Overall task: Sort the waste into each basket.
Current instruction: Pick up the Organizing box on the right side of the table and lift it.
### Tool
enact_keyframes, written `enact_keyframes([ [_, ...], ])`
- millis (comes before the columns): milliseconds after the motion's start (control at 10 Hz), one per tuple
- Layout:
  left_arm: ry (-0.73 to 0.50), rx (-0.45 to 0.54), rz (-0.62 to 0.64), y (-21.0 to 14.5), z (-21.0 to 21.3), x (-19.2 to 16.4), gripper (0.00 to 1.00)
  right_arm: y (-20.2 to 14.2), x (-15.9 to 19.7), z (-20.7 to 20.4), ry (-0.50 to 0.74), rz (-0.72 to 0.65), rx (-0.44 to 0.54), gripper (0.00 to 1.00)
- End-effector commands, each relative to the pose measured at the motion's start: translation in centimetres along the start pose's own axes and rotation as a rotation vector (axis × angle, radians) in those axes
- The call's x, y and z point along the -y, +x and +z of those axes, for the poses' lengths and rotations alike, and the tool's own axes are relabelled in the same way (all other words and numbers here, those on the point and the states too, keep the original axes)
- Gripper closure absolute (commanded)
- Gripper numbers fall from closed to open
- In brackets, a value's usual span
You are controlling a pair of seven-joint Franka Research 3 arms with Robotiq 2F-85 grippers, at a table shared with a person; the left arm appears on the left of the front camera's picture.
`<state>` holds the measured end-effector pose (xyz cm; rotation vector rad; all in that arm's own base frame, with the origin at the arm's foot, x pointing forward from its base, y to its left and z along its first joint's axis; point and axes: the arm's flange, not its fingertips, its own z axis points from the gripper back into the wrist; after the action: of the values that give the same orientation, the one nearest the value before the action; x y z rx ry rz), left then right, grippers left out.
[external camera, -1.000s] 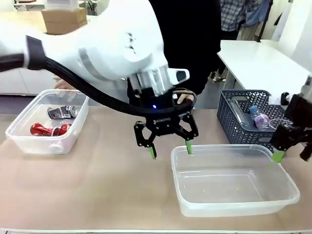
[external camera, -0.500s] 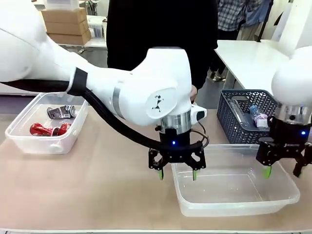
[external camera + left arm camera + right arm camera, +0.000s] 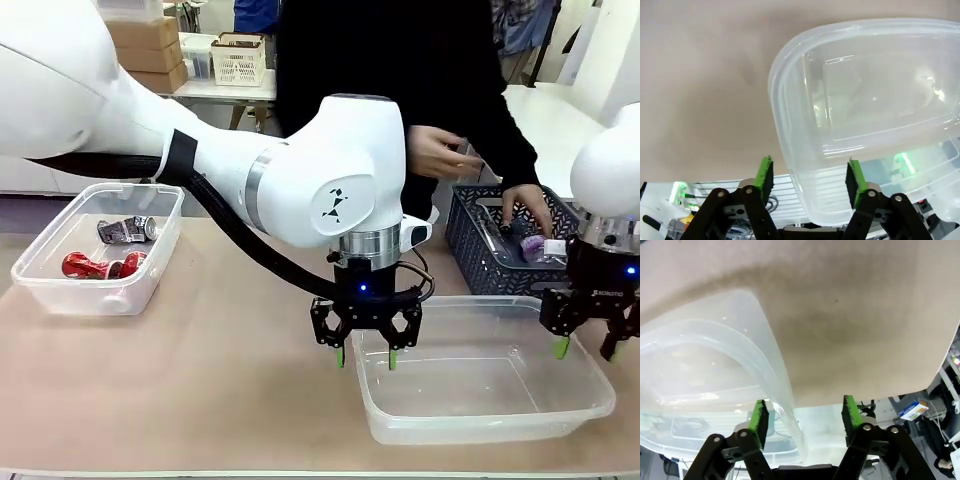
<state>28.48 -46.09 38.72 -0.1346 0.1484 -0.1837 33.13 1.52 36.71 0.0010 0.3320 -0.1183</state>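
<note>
Straddling the left end wall of the empty clear tub (image 3: 480,428), the left fingers (image 3: 340,356) stand open, one inside, one outside, gripping nothing. The right fingers (image 3: 562,347), likewise open and empty, straddle its right wall; crushed cans (image 3: 95,266) lie in the other tub (image 3: 60,292)

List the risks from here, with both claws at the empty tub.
Left claw and right claw hang open over opposite end walls of the empty tub; if one shuts or lifts first, the thin tub may twist or slip. A person's hand reaches into the grey basket just behind the right claw, so a rising arm might bump it.
</note>
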Motion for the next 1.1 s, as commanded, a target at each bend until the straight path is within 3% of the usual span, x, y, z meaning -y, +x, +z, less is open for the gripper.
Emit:
enact_keyframes([
  [0,0.044,0.003,0.011,0.2,0.0,0.1,0.65,-3.3,0.8,-4.4,0.015,0.039,0.033,1.00],
  [100,0.051,0.003,0.019,0.0,-0.1,-0.1,1.00,-3.4,0.7,-4.4,0.022,0.050,0.034,1.00],
  [300,0.053,-0.009,0.037,0.0,-0.1,-0.4,1.00,-3.5,0.7,-4.3,0.024,0.066,0.039,0.96],
  [700,0.072,-0.029,0.044,-0.3,0.2,-0.7,1.00,-3.9,0.3,-3.6,0.013,0.106,0.023,1.00],
  [900,0.102,-0.077,0.051,-2.5,2.3,-2.2,1.00,-6.6,-0.4,-1.3,0.018,0.075,-0.060,1.00],
  [1000,0.108,-0.083,0.060,-4.2,4.1,-3.6,1.00,-8.1,-1.0,0.5,0.016,0.072,-0.035,1.00],
])
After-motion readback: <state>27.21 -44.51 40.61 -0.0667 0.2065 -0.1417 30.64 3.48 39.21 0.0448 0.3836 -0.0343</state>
